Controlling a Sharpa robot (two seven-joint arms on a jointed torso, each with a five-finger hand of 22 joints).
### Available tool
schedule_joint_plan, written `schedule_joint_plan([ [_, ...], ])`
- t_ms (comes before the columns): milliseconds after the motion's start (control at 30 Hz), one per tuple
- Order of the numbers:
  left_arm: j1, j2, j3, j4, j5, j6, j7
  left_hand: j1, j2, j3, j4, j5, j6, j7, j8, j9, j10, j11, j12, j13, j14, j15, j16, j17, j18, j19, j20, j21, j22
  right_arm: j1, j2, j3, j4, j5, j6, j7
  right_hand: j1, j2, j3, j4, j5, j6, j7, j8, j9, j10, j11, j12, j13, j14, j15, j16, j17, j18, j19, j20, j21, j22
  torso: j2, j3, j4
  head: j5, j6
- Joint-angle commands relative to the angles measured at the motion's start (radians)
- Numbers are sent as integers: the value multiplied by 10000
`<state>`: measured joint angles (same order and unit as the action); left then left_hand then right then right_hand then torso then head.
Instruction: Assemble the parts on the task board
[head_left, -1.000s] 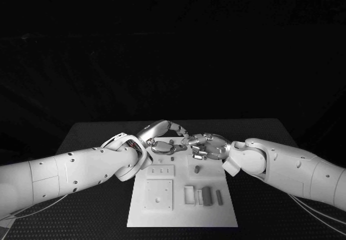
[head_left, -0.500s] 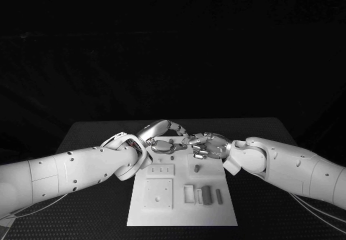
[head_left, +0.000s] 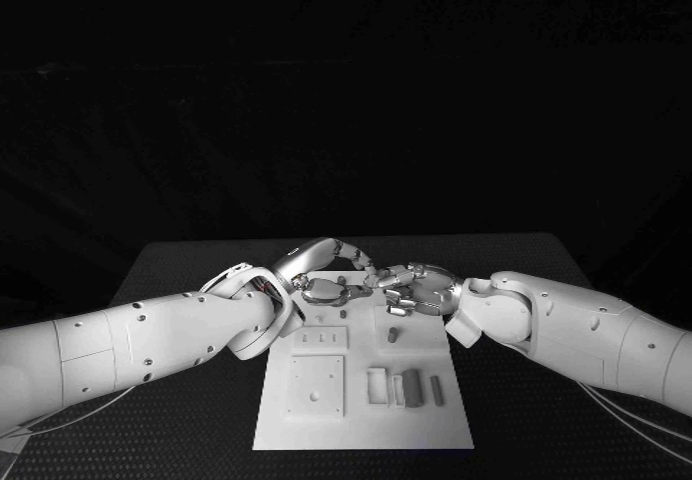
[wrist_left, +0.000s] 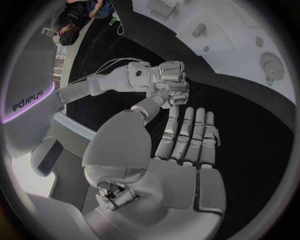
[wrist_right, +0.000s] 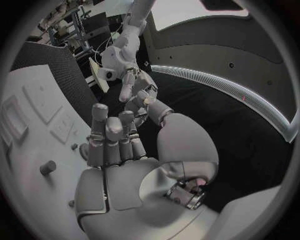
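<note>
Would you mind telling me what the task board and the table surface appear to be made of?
The task board looks like matte white plastic, possibly printed or machined: an even, dull surface with crisp recessed pockets. The table seems covered by a black textured mat, perhaps rubber or foam; a fine woven or dimpled pattern shows beside the board.

A black bench (head_left: 202, 262) with a finely textured top fills the lower half of the head view, its far edge running straight across just below the middle of the frame. Above that edge everything is dark, with only faint smudges toward the upper right. In the right wrist view, cluttered metal racks (wrist_right: 69, 20) stand at the upper left, and a pale lit strip (wrist_right: 219, 85) curves across the right.
</note>
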<state>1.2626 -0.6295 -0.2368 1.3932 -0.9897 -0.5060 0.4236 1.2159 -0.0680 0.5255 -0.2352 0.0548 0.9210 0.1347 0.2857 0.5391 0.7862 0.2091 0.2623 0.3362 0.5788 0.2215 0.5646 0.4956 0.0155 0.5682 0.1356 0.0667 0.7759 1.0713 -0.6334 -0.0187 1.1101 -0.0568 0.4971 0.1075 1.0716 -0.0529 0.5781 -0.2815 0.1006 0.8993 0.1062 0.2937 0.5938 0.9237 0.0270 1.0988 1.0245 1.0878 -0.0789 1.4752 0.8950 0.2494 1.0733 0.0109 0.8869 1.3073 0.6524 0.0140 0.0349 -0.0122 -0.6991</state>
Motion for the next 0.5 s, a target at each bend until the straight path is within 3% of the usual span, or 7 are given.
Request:
schedule_joint_plan([
  [33,3,-1,5,24,175,-39,186,89,66,112,2,-27,114,-19,65,18,39,-50,101,-17,43,-61,-8,3,-155,-74,18,32,-16,-4,-4,5,-44,-40,165,7,-79,21,-41,4,50,240,311,42,-3,-62,12,67,-13,-71,11,42,4,124,-53,19,-17,212,1,1,-2,3,-10],
  [500,4,-11,5,15,549,-153,268,175,280,489,91,-31,355,-77,169,29,127,-64,288,-76,190,-97,-5,-14,-155,-34,13,33,-45,-3,-23,4,3,-47,-83,-120,-172,-73,-56,57,52,59,377,-76,-6,-198,76,55,-137,-180,70,27,-26,124,-153,61,-39,199,1,1,2,-13,-11],
])
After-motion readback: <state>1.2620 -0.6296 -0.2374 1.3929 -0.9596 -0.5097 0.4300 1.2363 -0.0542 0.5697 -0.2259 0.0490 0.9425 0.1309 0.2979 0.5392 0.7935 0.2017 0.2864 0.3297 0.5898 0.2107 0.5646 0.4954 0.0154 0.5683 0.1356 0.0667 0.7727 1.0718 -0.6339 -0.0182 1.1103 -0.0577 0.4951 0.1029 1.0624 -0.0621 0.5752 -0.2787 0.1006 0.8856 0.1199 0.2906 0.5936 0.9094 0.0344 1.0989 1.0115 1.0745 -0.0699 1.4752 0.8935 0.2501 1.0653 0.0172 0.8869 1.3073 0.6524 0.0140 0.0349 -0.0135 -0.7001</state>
